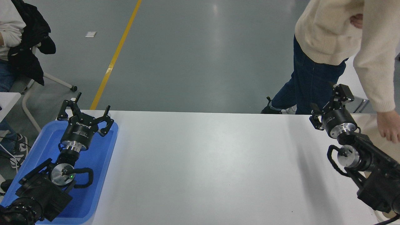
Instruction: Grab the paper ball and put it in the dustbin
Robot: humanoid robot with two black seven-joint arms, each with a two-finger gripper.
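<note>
Left hand (pixel 83 110): parked at the near left, over the blue tray (pixel 103 162), its fingers spread wide and holding nothing.
Right hand (pixel 329 104): comes in from the right edge and reaches toward the counter's far right corner, in front of the person's legs; its fingers are spread open, and nothing can be seen in it.
Counter (pixel 218 168): white, filling the middle of the view between the two arms.
Blue tray: shallow, bright blue, at the counter's left edge, under the left arm.
Paper ball: not visible anywhere in the view; its place cannot be told.
Dustbin (pixel 372 120): at the far right, almost wholly hidden behind the right arm; only a small pale strip of it shows past the counter's right end.
Person (pixel 331 34): stands at the far right in a cream sweater and dark blue jeans, bending over the right end of the counter.
Person's hand (pixel 389 128): hangs down just beside the right arm, over the dustbin area, apart from the robot's hand.
Seated person (pixel 12 37): at the far left, partly cut off, with a black garment in the lap.
Floor (pixel 187 53): grey, with a yellow line running diagonally on the far left.
</note>
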